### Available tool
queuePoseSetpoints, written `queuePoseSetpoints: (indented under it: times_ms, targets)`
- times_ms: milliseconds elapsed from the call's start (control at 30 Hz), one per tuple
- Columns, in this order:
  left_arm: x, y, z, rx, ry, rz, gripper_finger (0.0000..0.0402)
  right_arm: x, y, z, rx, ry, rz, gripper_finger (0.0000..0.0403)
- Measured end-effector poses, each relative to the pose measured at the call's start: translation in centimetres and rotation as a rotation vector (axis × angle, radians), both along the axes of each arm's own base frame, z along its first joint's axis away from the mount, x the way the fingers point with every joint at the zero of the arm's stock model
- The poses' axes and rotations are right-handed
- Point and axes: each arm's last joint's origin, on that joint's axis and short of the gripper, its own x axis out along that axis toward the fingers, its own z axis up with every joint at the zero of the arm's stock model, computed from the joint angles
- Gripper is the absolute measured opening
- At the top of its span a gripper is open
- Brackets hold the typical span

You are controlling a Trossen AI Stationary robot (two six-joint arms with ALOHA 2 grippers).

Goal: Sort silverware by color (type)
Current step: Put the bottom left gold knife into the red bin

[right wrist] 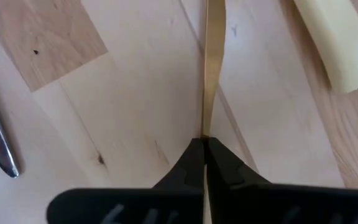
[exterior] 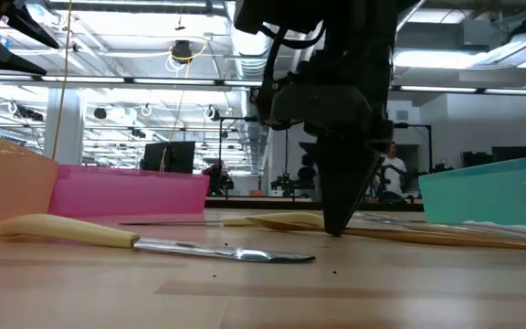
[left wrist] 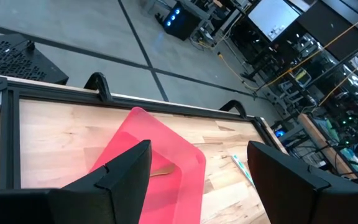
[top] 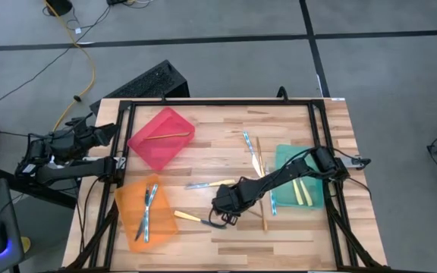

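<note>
My right gripper (top: 230,207) stands at the table's middle, pointing steeply down, shut on a slim all-gold piece of silverware (right wrist: 211,68) that lies on the wood. A yellow-handled knife (exterior: 153,239) lies just left of it, and a second yellow handle (right wrist: 331,43) lies close by. More silvery-blue and gold pieces (top: 253,148) lie farther back. My left gripper (left wrist: 197,180) waits open over the table's left edge, facing the red bin (left wrist: 160,155). My right gripper pinches the gold piece at its narrow part (right wrist: 205,132) between its two fingertips (exterior: 341,224). The fingers come from above, pointing steeply down, and lie across the piece. The piece rests flat on the table and runs away from the fingers.
The red bin (top: 154,152) at the back left holds a gold piece. The orange bin (top: 131,205) at the near left holds silvery-blue pieces. The green bin (top: 313,171) at the right holds yellow-handled ones. A black frame (top: 203,102) borders the table.
</note>
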Motion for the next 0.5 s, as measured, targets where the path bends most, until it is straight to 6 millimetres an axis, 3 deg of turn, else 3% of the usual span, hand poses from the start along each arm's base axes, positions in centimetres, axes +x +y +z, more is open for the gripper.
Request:
queuePoseSetpoints:
  times_ms: [500]
  targets:
    - [0.0, 0.0, 0.0, -0.003, -0.004, 0.002, 0.0247, 0.7, -0.4, 1.3, -0.077, -0.044, 0.051, 0.0007]
